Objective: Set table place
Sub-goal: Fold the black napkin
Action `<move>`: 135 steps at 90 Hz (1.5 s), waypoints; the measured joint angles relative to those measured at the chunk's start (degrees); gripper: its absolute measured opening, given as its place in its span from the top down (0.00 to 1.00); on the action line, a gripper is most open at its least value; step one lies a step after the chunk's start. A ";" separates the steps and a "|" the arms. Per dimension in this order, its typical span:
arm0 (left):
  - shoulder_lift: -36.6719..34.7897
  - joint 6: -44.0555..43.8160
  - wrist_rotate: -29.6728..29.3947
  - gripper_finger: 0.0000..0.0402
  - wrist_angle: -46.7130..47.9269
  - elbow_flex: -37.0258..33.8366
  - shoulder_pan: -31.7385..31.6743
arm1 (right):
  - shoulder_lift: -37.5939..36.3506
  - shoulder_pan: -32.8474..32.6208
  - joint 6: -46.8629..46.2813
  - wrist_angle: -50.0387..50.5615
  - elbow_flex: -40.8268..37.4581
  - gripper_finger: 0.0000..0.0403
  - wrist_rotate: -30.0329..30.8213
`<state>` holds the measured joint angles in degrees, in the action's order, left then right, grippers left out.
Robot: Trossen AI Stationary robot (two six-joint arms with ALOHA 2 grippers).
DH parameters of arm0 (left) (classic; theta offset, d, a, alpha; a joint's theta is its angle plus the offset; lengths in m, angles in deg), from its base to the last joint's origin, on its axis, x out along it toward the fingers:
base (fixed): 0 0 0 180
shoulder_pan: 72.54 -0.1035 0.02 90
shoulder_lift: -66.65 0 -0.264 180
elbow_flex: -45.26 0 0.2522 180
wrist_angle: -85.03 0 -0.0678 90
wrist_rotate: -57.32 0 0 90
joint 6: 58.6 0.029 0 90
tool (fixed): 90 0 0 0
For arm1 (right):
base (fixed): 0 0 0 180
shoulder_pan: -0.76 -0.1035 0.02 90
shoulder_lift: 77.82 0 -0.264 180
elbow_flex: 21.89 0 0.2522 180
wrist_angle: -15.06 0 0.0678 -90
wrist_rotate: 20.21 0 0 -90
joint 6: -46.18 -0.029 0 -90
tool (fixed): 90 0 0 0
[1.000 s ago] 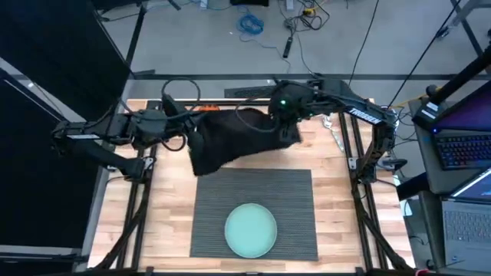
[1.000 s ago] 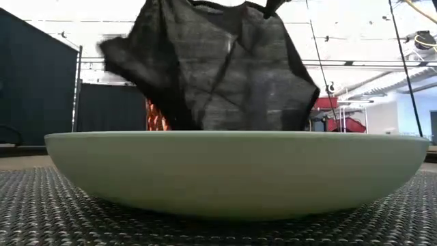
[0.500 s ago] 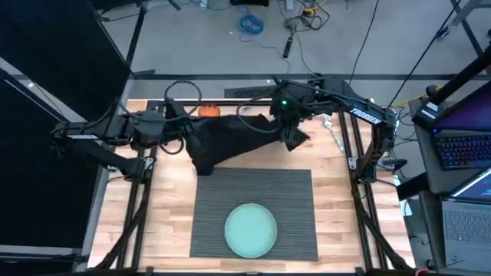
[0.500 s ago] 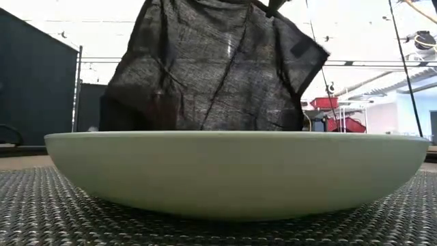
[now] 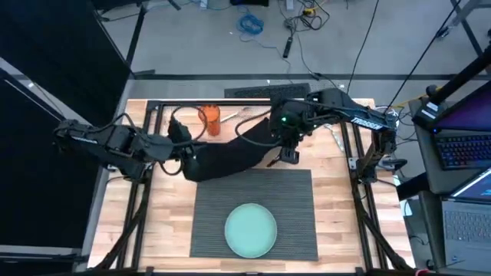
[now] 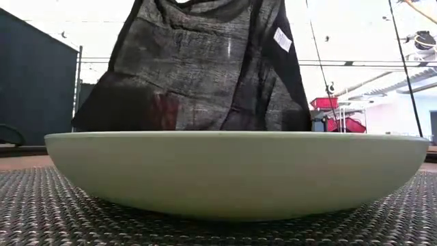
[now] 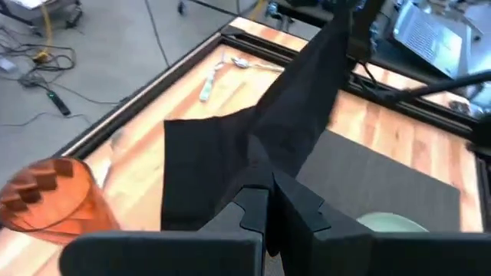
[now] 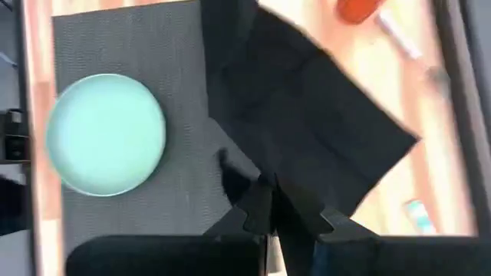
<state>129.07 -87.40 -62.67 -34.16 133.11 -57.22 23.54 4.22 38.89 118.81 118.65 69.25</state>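
The black napkin (image 5: 230, 157) is gripped by both hands. The left hand (image 7: 268, 201) is clenched on one corner of it near the table's left edge, and the right hand (image 8: 270, 201) is clenched on another part of it toward the far right of the table (image 5: 173, 211), higher up. The cloth is thus held slung between the two, sagging at its middle over the far edge of the placemat (image 5: 295, 203). On the near half of that placemat the teal plate (image 5: 250, 229) is set, well apart from the cloth.

The step in hand is judged to be the spreading or folding of the napkin before it is laid at the place. It is done well if the two held parts are kept level and evenly tensioned, the cloth is lowered flat, and it is kept off the orange cup (image 5: 210, 119) standing at the far edge just behind it.

Only in the low view is a small white label (image 6: 282, 39) on the hanging cloth revealed. The left wrist view best shows cutlery (image 7: 209, 80) lying along the far edge. The cloth's creases are seen best in the right wrist view, and the spacing of both arms only from above.
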 joint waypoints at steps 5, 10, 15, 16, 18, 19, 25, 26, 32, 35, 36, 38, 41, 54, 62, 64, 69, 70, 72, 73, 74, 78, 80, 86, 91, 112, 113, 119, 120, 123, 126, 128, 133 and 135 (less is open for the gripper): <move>0.19 -0.45 -0.05 1.00 0.02 -0.05 0.50 | 0.00 -0.48 -0.54 -0.05 -1.27 0.97 0.28; 0.24 -0.46 -0.09 1.00 0.04 -0.05 0.97 | -0.05 -1.04 -1.30 -0.04 -3.20 0.94 0.57; 0.24 -0.44 -0.45 1.00 0.02 -0.05 1.30 | -0.06 -1.56 -2.36 -0.03 -5.62 0.89 0.50; 0.24 -0.42 -0.55 1.00 0.02 -0.05 1.32 | -0.04 -1.64 -2.59 -0.04 -6.14 0.88 0.50; 0.24 -0.36 -0.71 1.00 0.04 -0.05 1.34 | -0.02 -1.89 -3.03 -0.05 -7.26 0.85 0.44; 0.24 -0.30 -0.81 1.00 0.06 -0.05 1.35 | 0.00 -1.97 -3.21 -0.03 -7.83 0.84 0.41; 0.24 0.46 -1.04 1.00 0.31 -0.05 1.35 | 0.00 -2.56 -4.59 0.02 -11.49 0.78 0.37; 0.24 0.52 -1.04 1.00 0.39 -0.05 1.35 | 0.00 -2.63 -4.86 0.02 -12.13 0.76 0.40; 0.24 0.66 -1.06 1.00 0.76 -0.05 1.35 | 0.00 -3.01 -6.78 -0.03 -16.15 0.70 0.83; 0.23 0.68 -1.02 1.00 1.03 -0.05 1.34 | 0.00 -3.30 -7.99 0.02 -18.28 0.68 1.07; 0.22 0.68 -1.00 1.00 1.16 -0.05 1.33 | 0.00 -3.41 -8.41 0.01 -18.94 0.67 1.18; 0.22 0.67 -0.88 1.00 1.50 -0.05 1.32 | 0.00 -3.70 -9.47 -0.02 -20.33 0.65 1.61; 0.22 0.66 -0.58 1.00 2.21 -0.05 1.32 | 0.00 -4.41 -10.87 -0.52 -22.46 0.63 2.46; 0.22 0.70 -0.04 1.00 5.14 -0.07 1.35 | -1.81 -10.69 -17.40 -18.77 -32.35 0.59 3.46; 0.22 1.38 0.01 1.00 6.97 -0.07 1.32 | -3.35 -14.38 -23.20 -31.33 -38.07 0.60 3.46; 0.22 1.90 0.01 1.00 7.09 -0.07 1.32 | -3.48 -15.11 -24.58 -33.05 -39.26 0.60 3.71; 0.22 2.64 0.03 1.00 7.61 -0.07 1.32 | -3.48 -16.97 -27.37 -35.57 -42.32 0.61 6.48; 0.22 2.81 0.03 1.00 7.79 -0.07 1.32 | -3.45 -17.44 -27.78 -36.00 -42.92 0.62 7.13; 0.21 3.25 0.08 1.00 8.14 -0.07 1.32 | -3.40 -18.26 -28.53 -36.96 -44.17 0.62 8.53; 0.18 3.57 0.14 1.00 8.30 -0.07 1.32 | -3.37 -18.71 -28.84 -37.56 -44.79 0.62 9.22; 0.12 3.83 0.21 1.00 8.46 -0.07 1.32 | -3.35 -19.21 -29.13 -38.32 -45.46 0.63 9.82; 0.09 4.90 0.41 1.00 8.99 -0.07 1.32 | -3.17 -21.35 -30.66 -41.86 -48.12 0.64 11.69; 0.07 5.48 0.41 1.00 9.24 -0.07 1.32 | -3.06 -22.35 -31.49 -43.60 -49.41 0.64 12.46; 0.06 8.06 0.42 1.00 9.58 -0.07 1.30 | -2.47 -25.18 -33.77 -47.30 -53.45 0.66 15.44; 0.06 9.49 0.43 1.00 9.52 -0.07 1.30 | -2.12 -26.92 -35.15 -49.67 -56.09 0.66 20.17; 0.06 10.97 1.35 1.00 9.53 -0.07 1.26 | -2.01 -31.76 -35.52 -55.34 -64.30 0.67 32.68; 0.06 10.81 1.36 1.00 9.53 -0.07 1.26 | -2.01 -31.88 -35.49 -55.66 -64.69 0.67 32.45; 0.06 9.87 1.50 1.00 9.58 -0.07 1.26 | -1.99 -32.52 -34.97 -57.39 -66.99 0.67 31.36; 0.06 9.83 1.50 1.00 9.59 -0.07 1.26 | -1.99 -32.69 -34.82 -57.64 -67.29 0.67 31.34; 0.06 9.84 1.47 1.00 9.62 -0.07 1.26 | -1.99 -33.18 -34.44 -58.67 -68.12 0.67 31.46; 0.06 9.83 1.39 1.00 9.62 -0.07 1.26 | -1.97 -33.43 -34.13 -58.98 -68.58 0.67 32.07; 0.06 9.82 1.32 1.00 9.62 -0.07 1.26 | -1.97 -33.54 -34.02 -59.10 -68.90 0.67 32.61; 0.06 9.81 1.21 1.00 9.62 -0.07 1.26 | -1.97 -33.35 -32.96 -59.77 -69.76 0.67 33.35; 0.06 9.81 1.18 1.00 9.61 -0.07 1.26 | -1.96 -33.20 -32.38 -60.59 -70.23 0.67 33.39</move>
<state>129.13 -77.59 -61.49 -24.55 133.04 -55.96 21.58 -28.98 6.51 58.22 48.42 102.64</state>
